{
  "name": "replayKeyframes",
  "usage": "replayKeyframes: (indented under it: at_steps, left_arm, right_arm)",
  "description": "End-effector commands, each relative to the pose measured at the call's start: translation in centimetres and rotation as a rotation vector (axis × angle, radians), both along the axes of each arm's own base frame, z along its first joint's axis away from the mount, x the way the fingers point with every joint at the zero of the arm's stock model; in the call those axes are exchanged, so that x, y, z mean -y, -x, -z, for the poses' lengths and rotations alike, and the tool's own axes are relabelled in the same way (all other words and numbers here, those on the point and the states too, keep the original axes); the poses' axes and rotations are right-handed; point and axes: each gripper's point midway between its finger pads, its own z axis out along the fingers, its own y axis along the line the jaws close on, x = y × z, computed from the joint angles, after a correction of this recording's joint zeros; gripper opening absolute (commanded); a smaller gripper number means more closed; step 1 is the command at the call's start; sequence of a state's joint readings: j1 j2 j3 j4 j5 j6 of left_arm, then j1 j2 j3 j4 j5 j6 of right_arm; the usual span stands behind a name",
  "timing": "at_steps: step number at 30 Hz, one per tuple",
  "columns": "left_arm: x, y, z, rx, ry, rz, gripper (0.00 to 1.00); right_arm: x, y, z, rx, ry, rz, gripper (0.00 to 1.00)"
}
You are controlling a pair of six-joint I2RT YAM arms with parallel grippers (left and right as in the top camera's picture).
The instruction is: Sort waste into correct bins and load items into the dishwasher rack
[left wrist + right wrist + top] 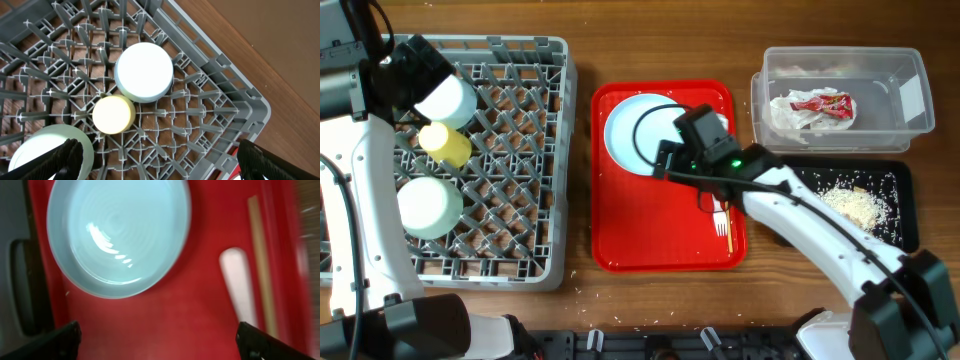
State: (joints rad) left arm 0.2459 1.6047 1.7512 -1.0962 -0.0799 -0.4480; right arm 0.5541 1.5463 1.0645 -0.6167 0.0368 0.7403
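Fingers of the right gripper (157, 330) are seen spread wide apart, with nothing held between them. Directly beneath them the red tray (170, 310) is seen, and on it lie the pale blue plate (119, 235), the white fork (239, 290) and the wooden chopstick (262, 260). The fork and chopstick lie side by side, just apart from the plate.

The step in hand is judged to be a pick from this tray for the rack. If the plate is chosen, its rim on the open side should be taken, since it lies flat and offers no other hold. If the cutlery is chosen, one piece should be taken at a time, with the fingers set across the handle so the neighbour is not dragged along.

Further right, loose rice scraps (855, 205) are spread in the black tray (905, 215). Beyond it, the red-and-white wrapper (825, 103) and the crumpled napkin (788, 115) lie in the clear tub (910, 70).

Across the table, the left gripper (160, 150) is held over the dishwasher rack (235, 100), fingers apart and empty. Below it three pieces are loaded: an upturned pale bowl (144, 71), the yellow cup (113, 114) and a mint-green round piece (47, 150).

Counted: one plate, one fork and one chopstick to load; three pieces racked; two bins; one wrapper and one napkin.
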Motion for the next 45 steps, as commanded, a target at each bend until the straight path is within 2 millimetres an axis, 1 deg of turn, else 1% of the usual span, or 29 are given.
replayKeyframes:
  at_steps: [1, 3, 4, 5, 7, 8, 9, 11, 14, 17, 19, 22, 23, 24, 25, 27, 28, 29, 31, 32, 33, 35, 37, 38, 40, 41, 43, 44, 45]
  left_arm:
    - [0.1, 0.0, 0.1, 0.001, 0.009, -0.003, 1.00]
    - [0.1, 0.0, 0.1, 0.001, 0.009, -0.003, 1.00]
    - [0.1, 0.0, 0.1, 0.001, 0.009, -0.003, 1.00]
    - [0.1, 0.0, 0.1, 0.001, 0.009, -0.003, 1.00]
    - [0.1, 0.0, 0.1, 0.001, 0.009, -0.003, 1.00]
    - [0.1, 0.0, 0.1, 0.001, 0.009, -0.003, 1.00]
    - [0.1, 0.0, 0.1, 0.001, 0.009, -0.003, 1.00]
    - [0.1, 0.0, 0.1, 0.001, 0.009, -0.003, 1.00]
    - [0.1, 0.0, 0.1, 0.001, 0.009, -0.003, 1.00]
    - [0.1, 0.0, 0.1, 0.001, 0.009, -0.003, 1.00]
    - [-0.3, -1.6, -1.1, 0.080, -0.011, -0.003, 1.00]
    - [-0.2, -1.6, -1.1, 0.083, -0.006, -0.005, 1.00]
    - [0.9, -1.8, -1.0, 0.097, 0.062, 0.010, 1.00]
    - [4.0, -1.3, -0.3, 0.071, 0.223, 0.091, 1.00]
    - [8.7, -0.2, -0.3, 0.039, 0.499, 0.162, 1.00]
    - [14.2, 0.1, -1.5, 0.040, 0.684, 0.366, 1.00]
    - [16.4, 0.5, -1.6, 0.021, 0.722, 0.422, 1.00]
    - [19.4, 1.2, -1.3, -0.019, 0.734, 0.494, 1.00]
    - [24.7, 2.7, -0.4, -0.093, 0.679, 0.615, 1.00]
    - [27.6, 3.4, 0.5, -0.120, 0.567, 0.663, 1.00]
    - [28.6, 3.7, 1.1, -0.135, 0.498, 0.640, 1.00]
    - [30.7, 4.3, 3.3, -0.153, 0.279, 0.506, 1.00]
    - [34.4, 4.6, 5.9, -0.137, 0.119, 0.465, 0.96]
    - [35.8, 4.5, 7.1, -0.132, 0.076, 0.467, 0.91]
    - [38.9, 4.6, 11.0, -0.174, 0.070, 0.454, 0.67]
    - [39.9, 4.9, 12.4, -0.194, 0.075, 0.442, 0.61]
    - [42.8, 5.8, 16.5, -0.237, 0.069, 0.437, 0.61]
    - [44.4, 6.3, 18.4, -0.247, 0.062, 0.461, 0.57]
    - [45.5, 6.6, 19.5, -0.249, 0.057, 0.482, 0.57]
  right_arm:
    - [4.5, -1.2, -5.5, 0.152, 0.034, 0.099, 1.00]
    - [8.3, -1.8, -8.8, 0.260, 0.066, 0.212, 1.00]
    - [11.9, -2.0, -10.6, 0.326, 0.121, 0.320, 1.00]
    - [14.6, -1.9, -11.8, 0.364, 0.168, 0.402, 1.00]
    - [20.0, -0.8, -13.3, 0.398, 0.267, 0.563, 1.00]
    - [22.7, 0.1, -13.4, 0.384, 0.324, 0.641, 1.00]
    - [24.7, 1.0, -13.2, 0.354, 0.369, 0.695, 1.00]
    - [27.5, 2.3, -12.0, 0.287, 0.402, 0.775, 1.00]
    - [29.1, 2.7, -10.9, 0.231, 0.395, 0.819, 1.00]
    - [29.1, 2.5, -10.2, 0.205, 0.404, 0.813, 1.00]
    - [29.1, 2.4, -9.8, 0.195, 0.408, 0.811, 1.00]
    - [29.1, 2.4, -9.6, 0.188, 0.410, 0.810, 1.00]
    - [29.1, 2.4, -9.6, 0.188, 0.411, 0.809, 1.00]
    - [29.1, 2.4, -9.6, 0.188, 0.410, 0.810, 1.00]
    - [29.1, 2.4, -9.6, 0.188, 0.411, 0.809, 1.00]
    - [29.1, 2.3, -9.6, 0.188, 0.410, 0.809, 1.00]
    - [29.1, 2.4, -9.6, 0.188, 0.410, 0.810, 1.00]
    - [29.1, 2.4, -9.6, 0.188, 0.410, 0.810, 1.00]
    - [29.1, 2.4, -9.6, 0.188, 0.410, 0.810, 1.00]
    - [29.1, 2.4, -9.6, 0.188, 0.410, 0.810, 1.00]
    - [29.1, 2.4, -9.6, 0.188, 0.410, 0.810, 1.00]
    - [29.1, 2.4, -9.6, 0.188, 0.410, 0.810, 1.00]
    - [29.1, 2.4, -9.6, 0.188, 0.411, 0.809, 1.00]
    - [29.1, 2.4, -9.6, 0.188, 0.410, 0.810, 1.00]
    - [29.1, 2.4, -9.6, 0.188, 0.410, 0.810, 1.00]
    - [29.1, 2.4, -9.6, 0.188, 0.410, 0.810, 1.00]
    - [29.1, 2.4, -9.6, 0.188, 0.410, 0.810, 1.00]
    - [29.1, 2.4, -9.6, 0.188, 0.410, 0.810, 1.00]
    - [29.1, 2.4, -9.6, 0.188, 0.410, 0.810, 1.00]
